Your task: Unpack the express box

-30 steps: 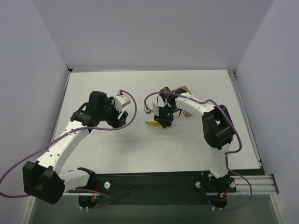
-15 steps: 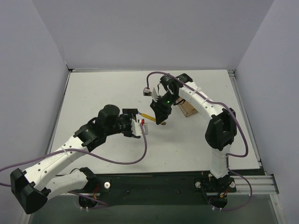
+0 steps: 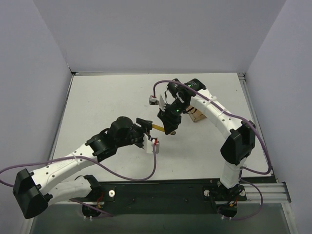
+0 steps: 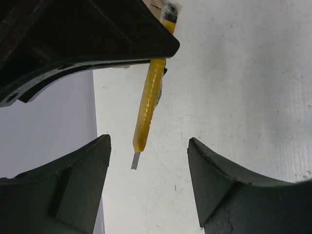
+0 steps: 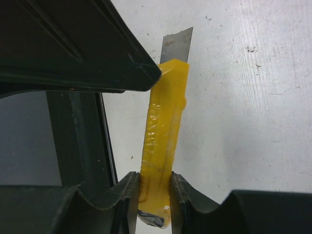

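My right gripper [image 3: 168, 127] is shut on the black end of a slim yellow utility knife [image 3: 158, 127] and holds it above the table, with the blade out toward the left arm. In the right wrist view the knife [image 5: 163, 126] sits clamped in my right gripper [image 5: 155, 187]. My left gripper [image 3: 147, 131] is open. In the left wrist view its fingers [image 4: 63, 190] stand either side of the blade tip [image 4: 135, 161] without touching it. The brown express box [image 3: 194, 117] lies behind the right arm, mostly hidden.
Grey walls enclose the white table [image 3: 107, 97] on three sides. The black rail [image 3: 161, 192] with both arm bases runs along the near edge. Purple cables loop off both arms.
The right gripper lifted the knife off the table and turned it toward the left arm. The left arm swung from the left-middle to the centre, and its open gripper is now at the blade end.
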{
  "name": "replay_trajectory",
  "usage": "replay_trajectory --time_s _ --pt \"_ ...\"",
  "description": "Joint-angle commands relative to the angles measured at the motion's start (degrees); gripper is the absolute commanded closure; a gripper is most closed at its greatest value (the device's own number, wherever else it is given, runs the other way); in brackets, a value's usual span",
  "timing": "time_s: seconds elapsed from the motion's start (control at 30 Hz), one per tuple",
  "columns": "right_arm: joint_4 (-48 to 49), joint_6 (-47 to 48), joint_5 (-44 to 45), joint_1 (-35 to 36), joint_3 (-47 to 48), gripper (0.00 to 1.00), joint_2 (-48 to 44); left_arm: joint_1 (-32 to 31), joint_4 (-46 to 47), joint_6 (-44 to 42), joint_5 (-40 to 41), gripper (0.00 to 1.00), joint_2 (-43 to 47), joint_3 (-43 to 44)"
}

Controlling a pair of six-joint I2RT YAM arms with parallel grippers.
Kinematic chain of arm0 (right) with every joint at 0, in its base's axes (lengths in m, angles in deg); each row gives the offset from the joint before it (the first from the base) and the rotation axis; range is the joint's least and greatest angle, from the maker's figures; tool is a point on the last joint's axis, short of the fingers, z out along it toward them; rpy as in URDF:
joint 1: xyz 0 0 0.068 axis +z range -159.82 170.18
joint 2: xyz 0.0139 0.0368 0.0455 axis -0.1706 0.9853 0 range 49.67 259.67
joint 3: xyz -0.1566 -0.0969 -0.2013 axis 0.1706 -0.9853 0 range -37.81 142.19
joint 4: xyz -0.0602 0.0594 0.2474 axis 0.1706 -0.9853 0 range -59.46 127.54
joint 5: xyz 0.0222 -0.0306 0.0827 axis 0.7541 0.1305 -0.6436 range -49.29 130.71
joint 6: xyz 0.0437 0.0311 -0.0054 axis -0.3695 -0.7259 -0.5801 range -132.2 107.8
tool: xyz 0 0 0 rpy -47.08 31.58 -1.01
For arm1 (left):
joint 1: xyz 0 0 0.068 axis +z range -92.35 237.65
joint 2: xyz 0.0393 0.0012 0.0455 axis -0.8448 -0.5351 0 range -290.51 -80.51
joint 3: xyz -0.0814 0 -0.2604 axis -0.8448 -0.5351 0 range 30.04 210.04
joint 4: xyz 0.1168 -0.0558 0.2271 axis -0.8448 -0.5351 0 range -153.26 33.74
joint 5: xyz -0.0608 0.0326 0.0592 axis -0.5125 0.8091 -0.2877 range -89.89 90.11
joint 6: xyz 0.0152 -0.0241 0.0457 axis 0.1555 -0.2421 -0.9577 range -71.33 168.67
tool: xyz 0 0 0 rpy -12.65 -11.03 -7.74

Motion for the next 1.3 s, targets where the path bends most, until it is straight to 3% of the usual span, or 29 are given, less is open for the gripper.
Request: replay_trajectory --time_s 0.0,0.2,0.3,0.4,0.57,0.63,0.7,0.73,0.83,0.9,0.93,1.07,1.1,1.17,1.27 --pt "-3.26 1.78 -0.38 -0.02 0.46 1.00 -1.50 -0.84 6.87 -3.56 2.76 0.26 -1.66 -1.75" --pt "-3.61 2.75 -0.73 0.07 0.28 1.00 -1.77 -1.02 12.07 -4.79 5.84 0.27 -5.52 -1.15" --pt "-3.96 3.45 -0.65 0.07 0.28 1.00 -1.59 -1.11 12.42 -4.62 6.28 0.34 -6.85 -0.71" --pt "-4.14 3.89 -0.73 0.07 0.63 1.00 -1.42 -1.29 12.42 -4.26 5.93 0.52 -7.72 0.17" --pt "-4.14 4.07 -0.91 0.07 0.90 1.00 -1.33 -1.28 9.61 -0.41 6.54 1.00 -9.40 2.36" --pt "-4.23 3.98 -0.56 -0.10 0.81 1.00 -1.41 -1.20 8.21 1.09 6.55 1.00 -10.01 3.07" --pt "-4.14 3.28 -0.03 -0.63 1.07 0.93 -1.94 -1.02 6.98 3.73 6.11 1.00 -10.02 4.39" --pt "-3.62 2.50 -0.12 -2.11 2.47 0.75 -2.12 -0.94 5.93 4.87 5.76 1.00 -9.84 4.82" --pt "-1.17 -3.03 -5.73 -6.86 6.59 0.51 -3.87 0.38 1.90 9.70 1.90 1.00 -8.79 6.76" --pt "0.95 -7.17 -8.99 -11.87 7.84 0.43 -5.80 1.95 0.13 14.62 -2.14 1.00 -8.00 8.33" --pt "3.31 -7.96 -9.08 -13.10 7.84 0.35 -6.77 2.92 -1.71 16.37 -4.16 1.00 -7.91 8.95" --pt "15.16 -9.90 -4.44 -15.05 -2.21 0.32 -17.45 10.21 -2.61 27.78 -19.36 1.00 -7.73 11.42" --pt "18.59 -13.04 1.84 -15.05 -4.79 0.34 -20.02 11.36 -1.74 29.73 -24.17 1.00 -7.90 11.60" --pt "35.44 -19.89 8.55 -15.40 -15.90 0.36 -28.63 14.09 -0.06 32.38 -28.68 1.00 -8.25 11.86" --pt "52.87 -24.40 12.54 -15.31 -24.66 0.24 -36.47 15.85 1.17 34.84 -35.72 1.00 -9.57 13.78"
